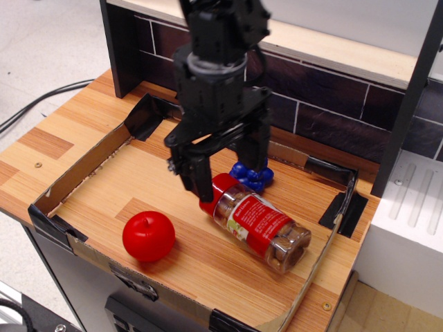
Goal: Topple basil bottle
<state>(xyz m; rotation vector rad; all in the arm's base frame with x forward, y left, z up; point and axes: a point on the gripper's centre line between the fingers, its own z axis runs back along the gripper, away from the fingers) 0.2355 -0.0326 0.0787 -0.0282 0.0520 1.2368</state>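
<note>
The basil bottle [259,225] lies on its side on the wooden floor of the cardboard tray [76,181]. Its red lid points to the back left and its clear base to the front right. My gripper [225,162] hangs above the lid end, raised clear of the bottle. Its two black fingers are spread apart and hold nothing. One finger [199,176] hangs just left of the lid. The other stands in front of the blue grape cluster [250,177].
A round red apple [148,236] sits at the tray's front left. The blue grape cluster lies behind the bottle, partly hidden by the gripper. A dark brick wall [332,111] runs along the back. A white block [408,221] stands to the right.
</note>
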